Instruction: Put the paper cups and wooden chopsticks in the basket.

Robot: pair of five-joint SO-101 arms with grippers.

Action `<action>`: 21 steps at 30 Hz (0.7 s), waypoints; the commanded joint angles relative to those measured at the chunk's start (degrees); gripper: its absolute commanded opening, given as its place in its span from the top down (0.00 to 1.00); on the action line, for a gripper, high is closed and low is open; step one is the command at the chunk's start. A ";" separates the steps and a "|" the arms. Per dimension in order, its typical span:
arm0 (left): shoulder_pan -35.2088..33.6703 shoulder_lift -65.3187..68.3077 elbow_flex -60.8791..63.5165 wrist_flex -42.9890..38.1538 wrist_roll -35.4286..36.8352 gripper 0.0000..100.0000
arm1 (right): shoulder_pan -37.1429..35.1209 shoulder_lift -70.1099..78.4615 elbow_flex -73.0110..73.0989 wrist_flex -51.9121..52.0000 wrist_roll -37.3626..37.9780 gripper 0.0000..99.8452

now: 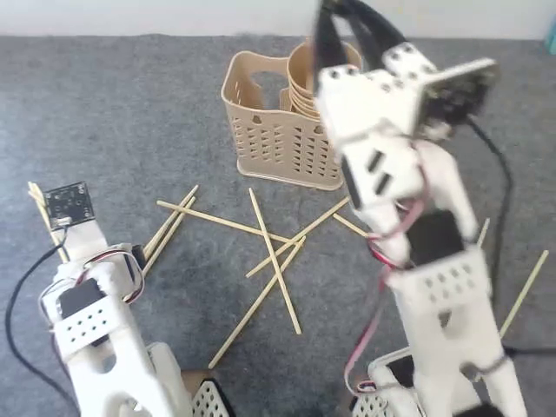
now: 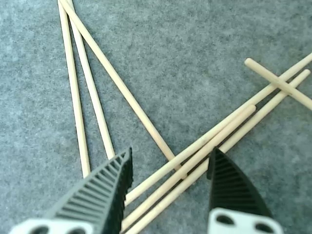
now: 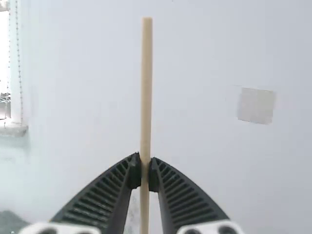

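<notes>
Right claw (image 3: 145,162) pinches pale wooden chopstick (image 3: 146,87); stick could pivot, miss beige slotted basket (image 1: 265,139); left claw (image 2: 170,155) wide.

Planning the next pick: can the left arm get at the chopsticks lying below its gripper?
Probably yes: the left gripper is open above the chopsticks on the carpet, and nothing covers them.

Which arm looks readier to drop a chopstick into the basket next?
Right: the right gripper is shut on a chopstick, raised by the basket; the left gripper hangs open over loose chopsticks.
</notes>
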 commanded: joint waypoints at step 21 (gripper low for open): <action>0.35 -1.23 -0.48 -2.11 -0.35 0.77 | -3.47 30.55 -10.02 -13.23 -0.44 0.84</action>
